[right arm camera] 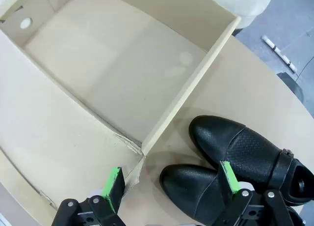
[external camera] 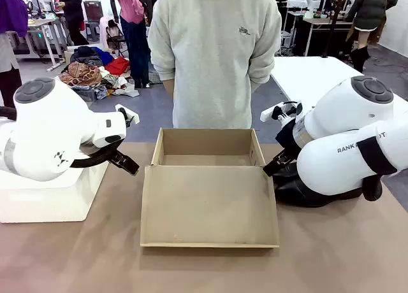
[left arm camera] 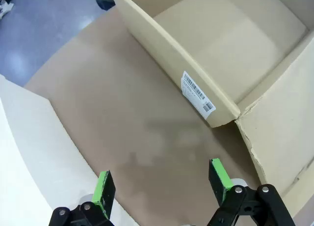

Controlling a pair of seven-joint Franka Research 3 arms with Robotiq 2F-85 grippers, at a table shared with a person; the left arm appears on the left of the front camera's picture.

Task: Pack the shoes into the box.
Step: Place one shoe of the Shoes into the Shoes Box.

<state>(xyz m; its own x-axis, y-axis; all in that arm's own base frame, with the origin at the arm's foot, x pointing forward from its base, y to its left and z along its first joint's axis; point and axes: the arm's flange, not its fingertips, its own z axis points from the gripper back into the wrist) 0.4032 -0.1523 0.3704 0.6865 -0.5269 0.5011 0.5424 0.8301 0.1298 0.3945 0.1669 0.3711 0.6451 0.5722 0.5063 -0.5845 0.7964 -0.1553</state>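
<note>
Our shiny black leather shoes point(right arm camera: 235, 152) sit on the brown surface point(left arm camera: 122, 113), just beside the open tan cardboard box point(right arm camera: 122, 88). Our right hand point(right arm camera: 170, 179) and left hand point(left arm camera: 162, 184) are spread wide, empty. The shoes look stiff and slippery, so we would pinch the heel rim.
</note>
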